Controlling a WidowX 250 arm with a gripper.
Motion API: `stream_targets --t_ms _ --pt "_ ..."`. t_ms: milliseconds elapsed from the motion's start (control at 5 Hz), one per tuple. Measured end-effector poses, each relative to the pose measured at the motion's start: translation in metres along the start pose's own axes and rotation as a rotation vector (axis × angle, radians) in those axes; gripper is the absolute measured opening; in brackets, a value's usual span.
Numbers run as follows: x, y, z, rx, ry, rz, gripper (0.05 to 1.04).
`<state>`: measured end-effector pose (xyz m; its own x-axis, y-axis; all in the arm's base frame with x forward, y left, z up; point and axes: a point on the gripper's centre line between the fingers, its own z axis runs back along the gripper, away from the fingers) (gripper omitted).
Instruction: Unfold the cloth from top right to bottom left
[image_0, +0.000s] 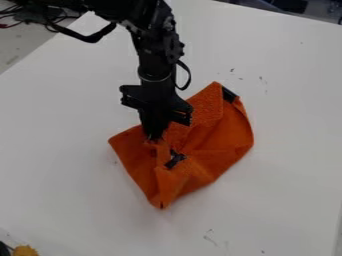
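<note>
The black gripper (155, 136) hangs down from the top of the camera view, its tip at the upper left part of the orange cloth. The orange cloth (217, 152) lies crumpled and partly folded at the middle of the white table, with creases running through its centre. A rougher-textured flap (206, 106) lies toward its top, beside a dark patch at the top right corner. Another small dark patch shows near the middle of the cloth, just right of and below the gripper tip. How the fingers stand against the fabric is hidden.
The white table (287, 100) extends around the cloth, with small dark marks on its surface. A yellow-orange object (25, 250) sits at the bottom left corner beside something black. Dark cables lie at the upper left, beyond the table edge.
</note>
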<state>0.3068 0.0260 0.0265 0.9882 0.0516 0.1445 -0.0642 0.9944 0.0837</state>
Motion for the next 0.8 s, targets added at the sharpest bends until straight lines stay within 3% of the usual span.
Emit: stream_targets --t_ms 200,400,800 --pt "0.0 0.002 0.024 0.062 -0.015 0.01 0.084" --pt "0.0 0.011 0.048 0.115 -0.062 0.056 0.084" --pt "-0.039 0.046 0.056 0.137 -0.096 0.208 0.083"
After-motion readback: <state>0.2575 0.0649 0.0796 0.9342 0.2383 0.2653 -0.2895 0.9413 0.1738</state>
